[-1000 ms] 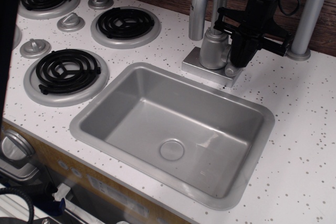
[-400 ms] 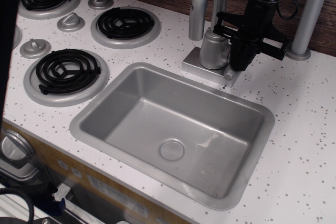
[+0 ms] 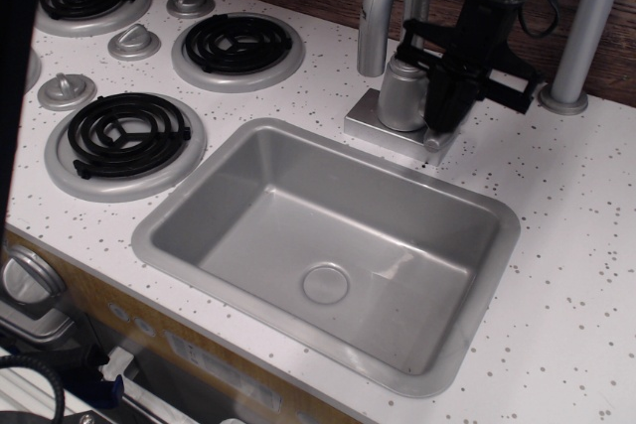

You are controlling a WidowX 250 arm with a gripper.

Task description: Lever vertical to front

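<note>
The lever (image 3: pixel 434 136) sits on the right side of the tap body (image 3: pixel 401 94), behind the sink (image 3: pixel 328 245) on the worktop (image 3: pixel 576 235). It is almost wholly hidden behind the black gripper (image 3: pixel 445 118), so its long axis can't be read. The fingers are down around that spot, but I cannot tell whether they grip it. Compared with a second ago, the gripper has shifted slightly left, closer against the tap body.
</note>
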